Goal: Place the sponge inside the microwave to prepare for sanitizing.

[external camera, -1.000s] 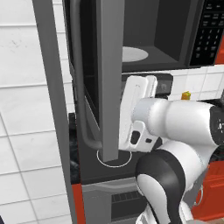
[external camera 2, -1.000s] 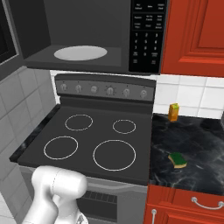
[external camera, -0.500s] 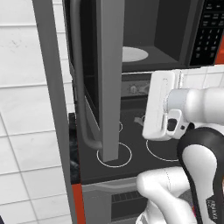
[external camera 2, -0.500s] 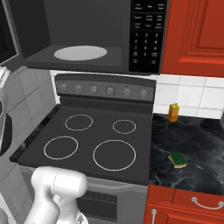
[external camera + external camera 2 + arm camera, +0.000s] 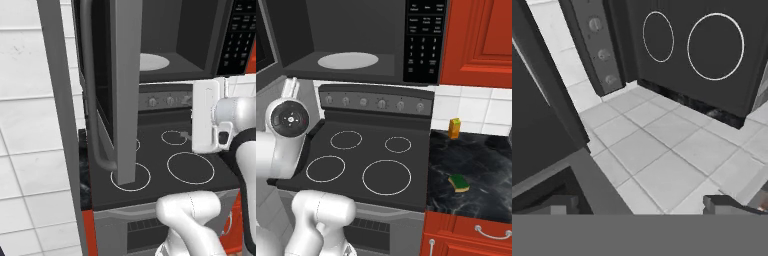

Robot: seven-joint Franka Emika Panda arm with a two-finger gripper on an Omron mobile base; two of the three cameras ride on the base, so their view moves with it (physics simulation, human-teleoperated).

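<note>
- Green-and-yellow sponge [image 5: 459,183] lies untouched on the black marble tabletop [image 5: 481,175], right of the stove [image 5: 366,160].
- Microwave [image 5: 356,45] door [image 5: 117,90] stands open, turntable [image 5: 348,60] bare.
- Arm has swung from the door across toward the stove over the last second.
- End effector [image 5: 647,207] released, fingers wide, holding nothing.
- Judgement: door step done; reaching for the sponge comes next.

Sponge [image 5: 459,182]: small, green top over yellow, lying flat on dark countertop, lower right of right base view. Microwave [image 5: 356,45]: upper frame, door [image 5: 117,95] swung open, white turntable [image 5: 348,60] bare inside.
</note>
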